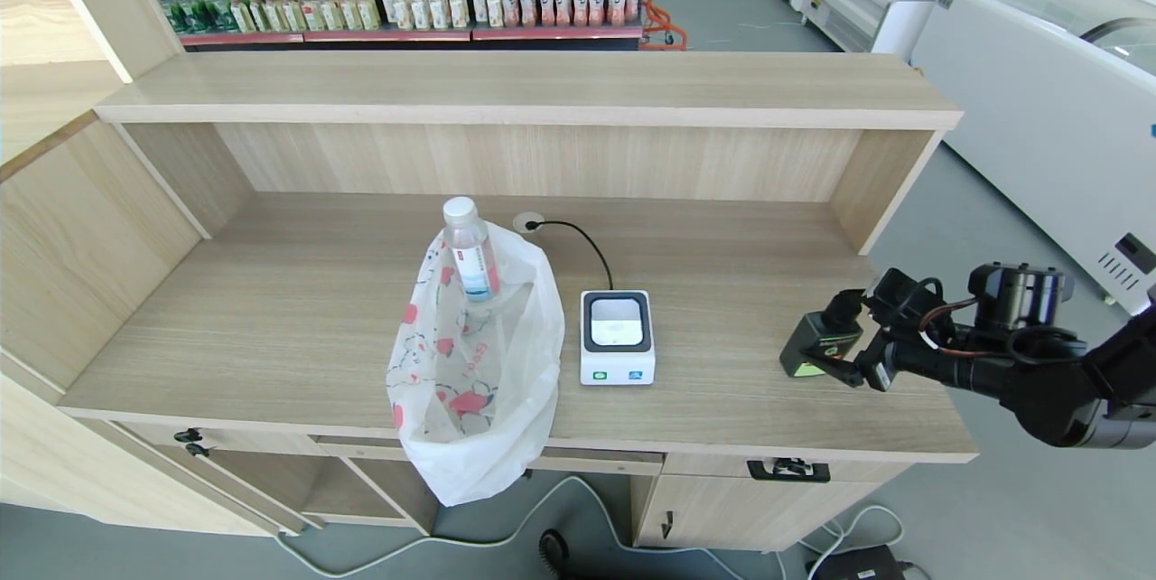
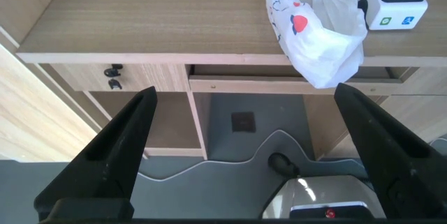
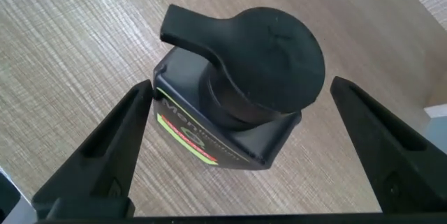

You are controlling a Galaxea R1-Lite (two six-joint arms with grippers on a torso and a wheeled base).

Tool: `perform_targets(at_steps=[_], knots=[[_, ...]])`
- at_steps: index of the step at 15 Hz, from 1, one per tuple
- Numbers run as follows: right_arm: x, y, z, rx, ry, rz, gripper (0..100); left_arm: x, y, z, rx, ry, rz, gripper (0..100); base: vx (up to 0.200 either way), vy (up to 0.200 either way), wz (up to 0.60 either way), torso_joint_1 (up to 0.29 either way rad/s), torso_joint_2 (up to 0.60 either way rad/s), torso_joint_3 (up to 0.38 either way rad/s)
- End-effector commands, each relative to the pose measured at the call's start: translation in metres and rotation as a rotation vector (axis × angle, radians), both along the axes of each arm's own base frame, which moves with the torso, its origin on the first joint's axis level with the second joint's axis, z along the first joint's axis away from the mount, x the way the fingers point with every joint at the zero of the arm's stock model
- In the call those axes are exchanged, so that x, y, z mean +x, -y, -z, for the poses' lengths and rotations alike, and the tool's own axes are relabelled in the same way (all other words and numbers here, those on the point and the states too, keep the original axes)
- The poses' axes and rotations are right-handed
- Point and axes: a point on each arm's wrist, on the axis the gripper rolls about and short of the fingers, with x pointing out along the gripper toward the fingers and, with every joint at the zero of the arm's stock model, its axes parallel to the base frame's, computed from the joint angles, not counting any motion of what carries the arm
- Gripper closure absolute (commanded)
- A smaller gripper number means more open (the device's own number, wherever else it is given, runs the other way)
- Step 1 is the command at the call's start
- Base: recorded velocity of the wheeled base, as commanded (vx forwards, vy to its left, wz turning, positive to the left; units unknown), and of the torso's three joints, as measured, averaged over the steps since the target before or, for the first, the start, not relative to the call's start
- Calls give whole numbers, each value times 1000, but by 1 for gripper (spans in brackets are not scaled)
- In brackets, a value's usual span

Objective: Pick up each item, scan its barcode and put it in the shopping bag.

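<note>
One item is sitting out on the counter (image 1: pixel 271 309) from what I can see. It's a squat dark bottle (image 3: pixel 237 112) with boxy shoulders and a wide round black cap with a little tab sticking out one side. One face has a label with green and red stripes. It's standing upright on the wood, well to the right of the scanner (image 1: pixel 617 336), near the counter's right end.

The right gripper (image 1: pixel 835 341) comes in from past that right end, arm roughly level, and sits around the bottle. Its fingers (image 3: pixel 105 161) are spread wide, one on either side of the body. In the wrist view there's bare wood showing between each finger and the bottle, so nothing is pinched.

The left gripper (image 2: pixel 244 93) is raised, in front of and above the counter edge, off to the left of the scanner. Its fingers are spread wide too, with nothing between them.

The shopping bag (image 1: pixel 479 381) is just left of the scanner. It's white plastic with red prints, mouth open, and its lower end droops over the counter's front edge. Inside is a clear water bottle (image 1: pixel 471 255) with a white cap and a pinkish label, more or less upright, top half poking out of the bag's mouth.

The scanner itself is a small white box with a dark-framed window on top. A black cable (image 1: pixel 578 241) runs back from it to a hole in the counter.
</note>
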Motion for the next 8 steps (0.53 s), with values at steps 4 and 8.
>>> perform_targets(at_steps=[4, 8], knots=[[8, -5, 8, -6, -6, -15, 0, 0, 0, 0, 0, 0, 0, 0, 0, 0, 0, 0, 0, 0], [12, -8, 13, -25, -4, -31, 100, 0, 0, 0, 0, 0, 0, 0, 0, 0, 0, 0, 0, 0]])
